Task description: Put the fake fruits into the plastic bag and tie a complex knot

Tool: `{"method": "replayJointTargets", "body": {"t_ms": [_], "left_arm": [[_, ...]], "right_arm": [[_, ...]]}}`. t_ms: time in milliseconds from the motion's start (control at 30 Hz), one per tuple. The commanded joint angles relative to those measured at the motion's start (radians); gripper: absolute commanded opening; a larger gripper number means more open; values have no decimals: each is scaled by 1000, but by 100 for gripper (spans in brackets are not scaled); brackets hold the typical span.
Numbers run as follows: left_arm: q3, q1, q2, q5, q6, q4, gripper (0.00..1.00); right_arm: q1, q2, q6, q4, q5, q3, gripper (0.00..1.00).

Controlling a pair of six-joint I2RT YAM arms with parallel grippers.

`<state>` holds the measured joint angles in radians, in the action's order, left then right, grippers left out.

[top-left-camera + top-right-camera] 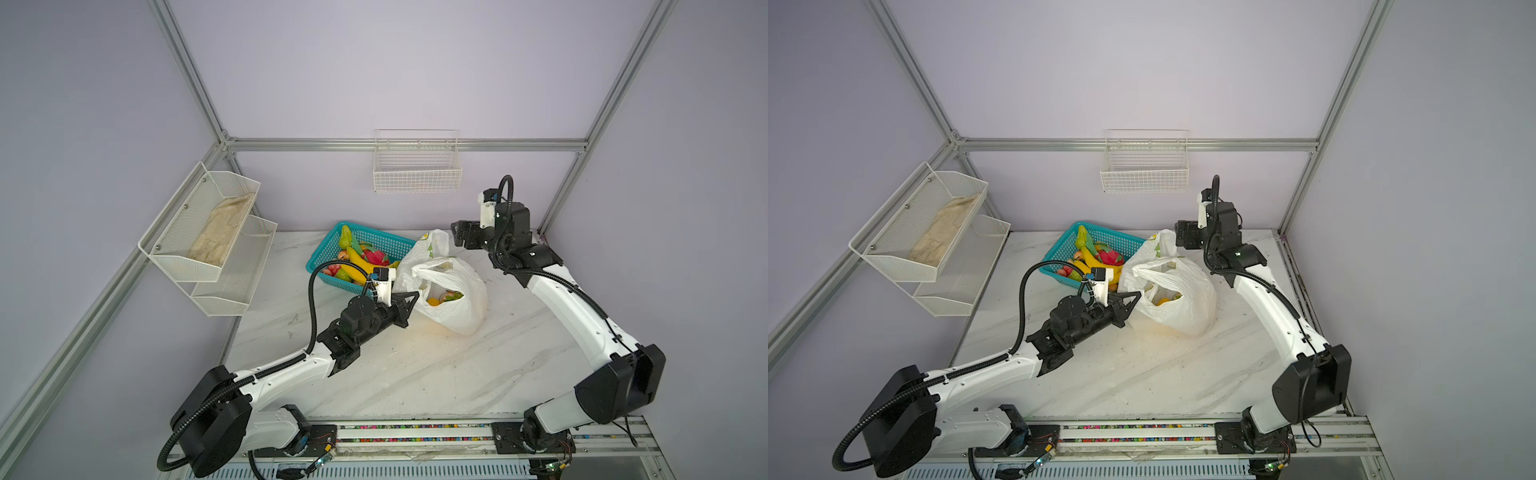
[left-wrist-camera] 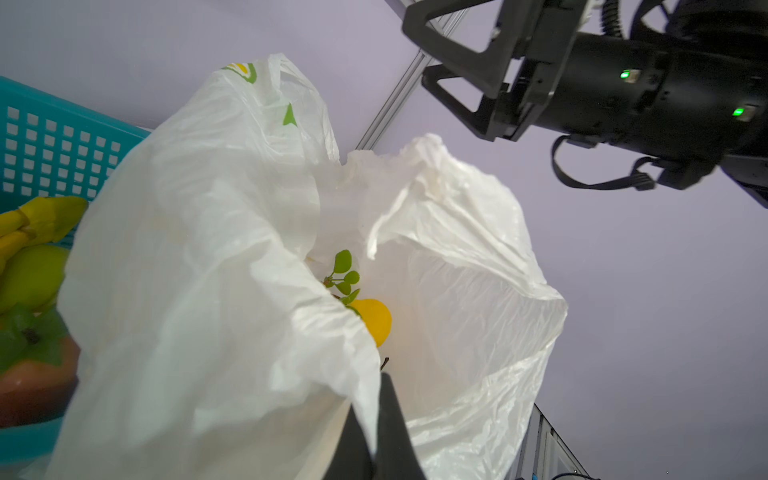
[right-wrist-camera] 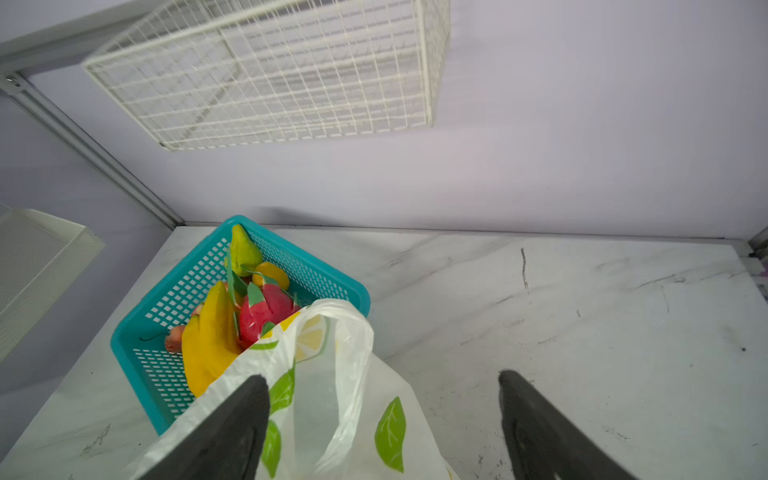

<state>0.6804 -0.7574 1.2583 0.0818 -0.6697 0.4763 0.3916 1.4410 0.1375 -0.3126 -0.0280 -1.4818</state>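
Observation:
The plastic bag (image 1: 457,316) (image 1: 1183,316) stands open mid-table, white with lemon and leaf prints. My left gripper (image 1: 414,296) (image 1: 1137,295) (image 2: 376,419) is shut on the bag's near rim (image 2: 361,374). Fake fruits lie inside it, a yellow-orange one (image 2: 376,322) (image 1: 434,301) among them. More fake fruits (image 1: 359,259) (image 1: 1096,257) (image 3: 216,332), bananas, a dragon fruit and a green pear, fill the teal basket (image 1: 326,249) (image 3: 166,374). My right gripper (image 1: 456,233) (image 1: 1177,235) (image 3: 382,386) hangs open just over the bag's far handle loop (image 3: 349,332), not clamping it. The knot is out of view.
A white wire basket (image 1: 417,174) hangs on the back wall. A two-tier mesh shelf (image 1: 232,286) with a cloth in it is fixed to the left wall. The teal basket touches the bag's left side. Bare marble table (image 1: 436,374) stretches in front.

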Motion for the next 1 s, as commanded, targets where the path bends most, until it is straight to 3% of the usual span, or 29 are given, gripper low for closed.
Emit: {"method": "replayJointTargets", "body": {"t_ms": [0,233,367,500,633,733,967], "left_arm": [[-17,19,-21,1,3,-1,0],[-2,27,-25,4,20,-27,0],[4,29,-25,8,20,-28,0],[11,29,-28,12,19,-36,0],[10,30,-31,14,21,-45,0],[6,29,-36,13,18,-49,0],[-41,30,-56,-29,42,-78,0]], "right_arm": [[80,-62,-44,-63,48,52,89],[330,-205,-104,-127,103,127,89],[460,-185,-149,-144,259,142,88],[491,-135,-182,-134,457,154,87],[492,-115,-222,-72,531,183,83],[492,-104,-228,-27,533,217,75],[450,-198,-126,77,626,301,32]]}}
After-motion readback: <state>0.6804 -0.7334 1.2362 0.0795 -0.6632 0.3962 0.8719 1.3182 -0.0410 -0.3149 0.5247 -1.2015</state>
